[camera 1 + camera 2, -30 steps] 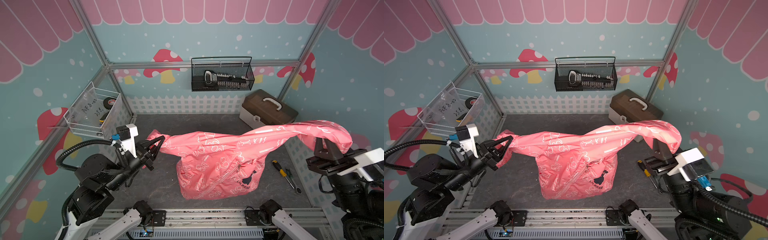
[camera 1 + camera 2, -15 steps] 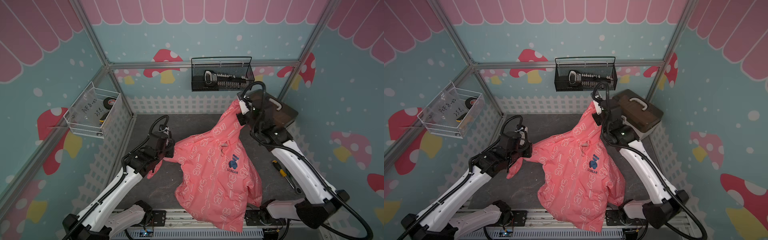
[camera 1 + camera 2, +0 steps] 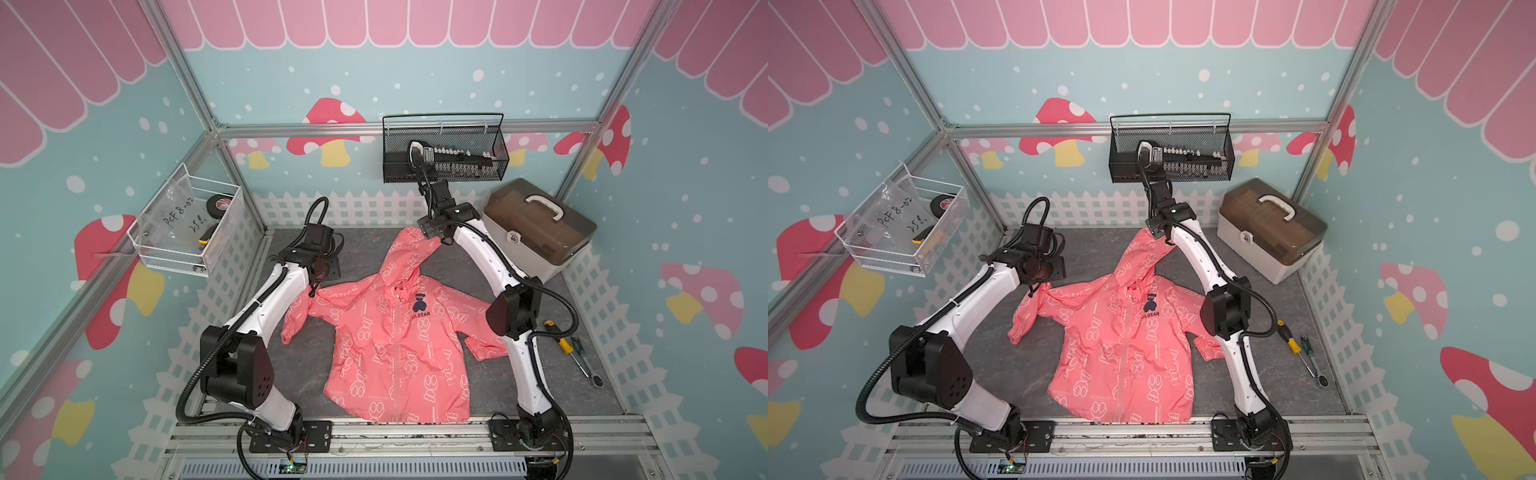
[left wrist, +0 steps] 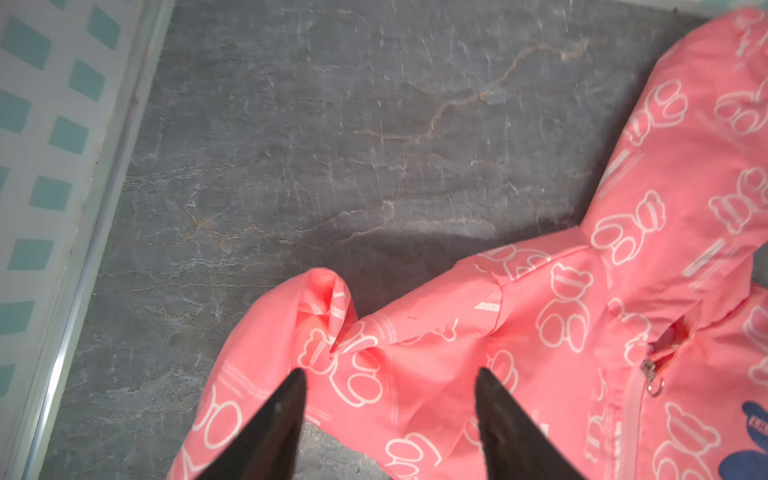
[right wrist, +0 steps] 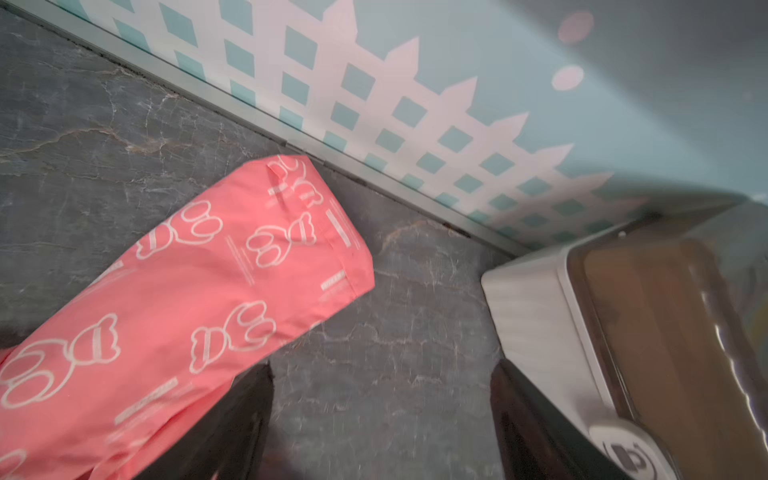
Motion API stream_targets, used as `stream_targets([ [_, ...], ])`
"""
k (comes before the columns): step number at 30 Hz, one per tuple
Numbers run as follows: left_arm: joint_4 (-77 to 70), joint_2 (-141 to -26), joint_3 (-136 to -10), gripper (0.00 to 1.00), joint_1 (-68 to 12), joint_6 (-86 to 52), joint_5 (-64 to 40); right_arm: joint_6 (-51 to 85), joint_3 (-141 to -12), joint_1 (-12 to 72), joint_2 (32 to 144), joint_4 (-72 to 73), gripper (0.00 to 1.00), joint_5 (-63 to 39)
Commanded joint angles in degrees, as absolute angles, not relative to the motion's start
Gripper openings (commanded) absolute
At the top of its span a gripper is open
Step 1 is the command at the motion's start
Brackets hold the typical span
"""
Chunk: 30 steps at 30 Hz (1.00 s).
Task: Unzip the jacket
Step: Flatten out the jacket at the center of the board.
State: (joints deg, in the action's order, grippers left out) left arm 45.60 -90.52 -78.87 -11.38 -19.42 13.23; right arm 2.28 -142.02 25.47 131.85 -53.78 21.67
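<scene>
Stereo and wrist views of a two-arm station. On the left wall hangs a white wire basket [image 3: 187, 232]. The left hand [image 4: 390, 372] hovers low over the jacket's left-lying sleeve [image 4: 291, 332], its fingers [image 4: 286, 415] spread wide with nothing clamped between them. The jacket [image 3: 395, 345] lies flat and front-up in the middle of the grey tabletop [image 3: 305, 370], between the two arms, hem at the front rail and hood [image 3: 409, 253] pointing to the back wall. Its zipper [image 3: 397, 353] runs closed up to the collar, where the ringed pull [image 4: 650, 376] rests. The right hand [image 5: 382, 365] sits at the tip of the hood, fingers wide apart; the cloth lies beside one finger, not between the two. Right of it stands a brown-lidded toolbox [image 3: 536, 232], and nearer the front lie a screwdriver and a ratchet wrench [image 3: 559, 338].
</scene>
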Motion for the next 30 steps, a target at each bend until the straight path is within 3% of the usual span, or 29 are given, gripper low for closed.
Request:
stream_targets([
  [1,47.28,-85.99,-79.32,0.77,-11.25,-19.98,20.96,8.26,-133.61,22.76,121.59,-62.93,0.86,17.69],
  [5,45.27,-78.89,-73.70,0.82,-11.25,-22.00,23.20,14.51,-103.93,17.19,101.76,-50.88,0.87,3.40],
  [7,44.48,-75.82,-70.27,0.91,-11.26,-23.87,22.33,18.95,-89.48,14.27,93.01,-44.42,0.87,1.06],
  [8,44.35,-74.55,-68.43,0.99,-11.25,-24.89,21.34,20.87,-82.68,13.03,88.74,-42.01,0.87,1.13],
  [15,40.13,-68.16,-55.03,0.99,-11.34,-30.43,14.74,33.68,-48.36,10.98,69.30,-32.23,0.83,9.49],
  [20,36.83,-66.10,-49.86,0.98,-11.56,-32.31,10.78,38.56,-39.01,10.11,62.67,-30.49,0.81,13.27],
  [26,36.49,-66.09,-48.22,0.98,-11.86,-33.11,9.73,37.80,-34.74,6.62,61.92,-29.35,0.66,10.15],
  [30,35.86,-65.61,-47.25,0.98,-12.06,-33.66,9.30,38.30,-31.91,3.61,61.85,-27.63,0.66,6.73],
])
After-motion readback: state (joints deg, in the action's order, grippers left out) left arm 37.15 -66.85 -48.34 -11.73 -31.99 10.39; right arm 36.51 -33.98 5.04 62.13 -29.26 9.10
